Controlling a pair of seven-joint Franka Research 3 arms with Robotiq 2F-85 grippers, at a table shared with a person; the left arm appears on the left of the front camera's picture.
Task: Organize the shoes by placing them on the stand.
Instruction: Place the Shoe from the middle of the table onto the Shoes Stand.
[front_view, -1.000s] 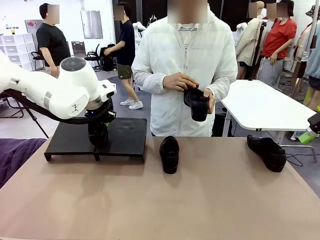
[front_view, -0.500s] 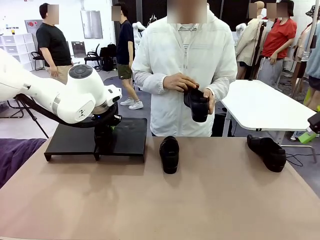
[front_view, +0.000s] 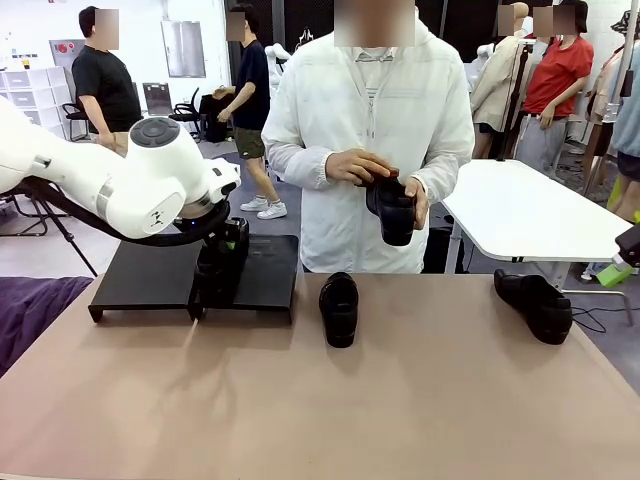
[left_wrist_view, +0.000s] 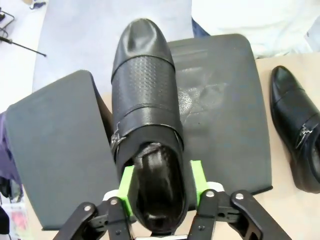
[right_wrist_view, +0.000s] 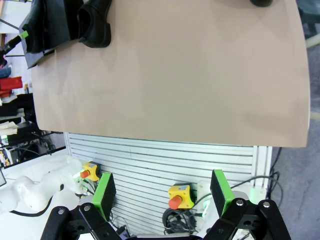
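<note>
Clasping the heel of 1 shoe (left_wrist_view: 145, 100), left claw (left_wrist_view: 162, 181) hovers over the stand (left_wrist_view: 225, 110).

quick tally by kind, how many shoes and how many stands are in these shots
glossy black leather-look loafers: 4 (left gripper holds one, two on the tan table, one in the person's hands)
low matte-black stands: 2
total: 6

Between the left gripper's (left_wrist_view: 161, 183) green pads (left_wrist_view: 127, 187), the shoe (left_wrist_view: 147, 115) is glossy black, with a dotted, perforated band behind a smooth toe. Beneath it the stand (left_wrist_view: 225, 110) is matte charcoal. Off to one side, another shoe (left_wrist_view: 297, 125) is black with a silver buckle. The table (front_view: 420, 400) is pinkish tan.
</note>
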